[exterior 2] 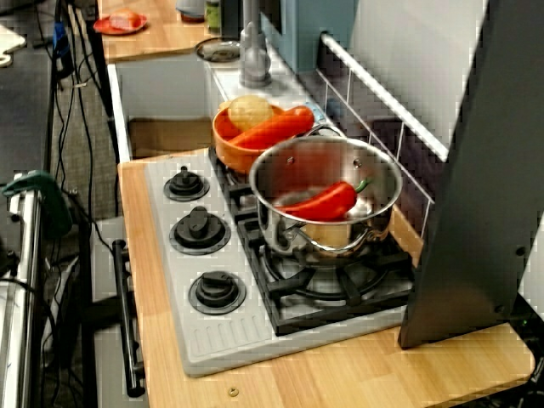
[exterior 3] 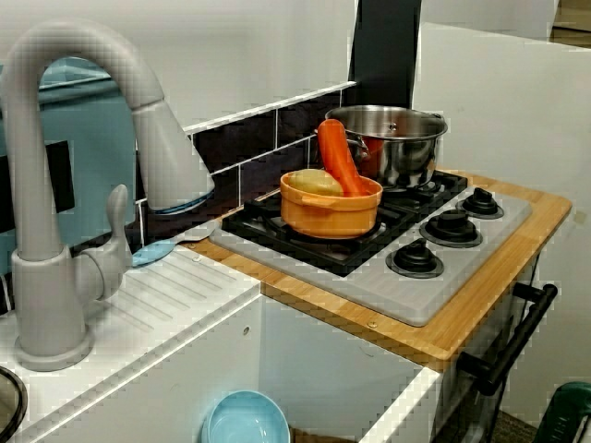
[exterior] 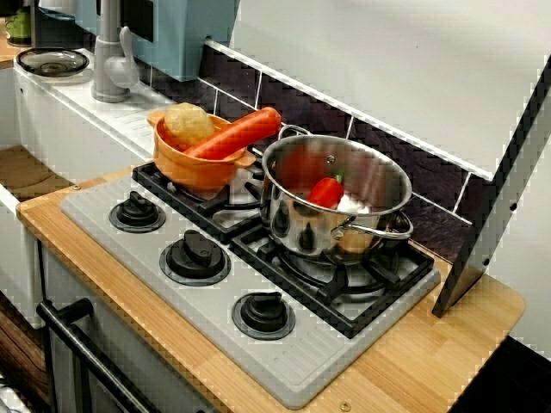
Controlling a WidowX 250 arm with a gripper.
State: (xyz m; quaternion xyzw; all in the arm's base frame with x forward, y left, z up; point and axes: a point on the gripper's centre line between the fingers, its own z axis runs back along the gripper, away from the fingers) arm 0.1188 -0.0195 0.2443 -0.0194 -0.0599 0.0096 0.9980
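View from above: red pepper (exterior: 325,191) lies inside steel pot (exterior: 289,220) on the stove (exterior: 293,366). The gripper is outside every view; finger opening cannot be told.

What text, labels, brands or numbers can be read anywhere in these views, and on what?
No readable text in any view.
On the stove knobs: no marks or numbers to make out.
On the steel pot and the orange bowl: no brand or label shows.
On the green container at the counter's far end: possibly a label, too small and blurred to read.
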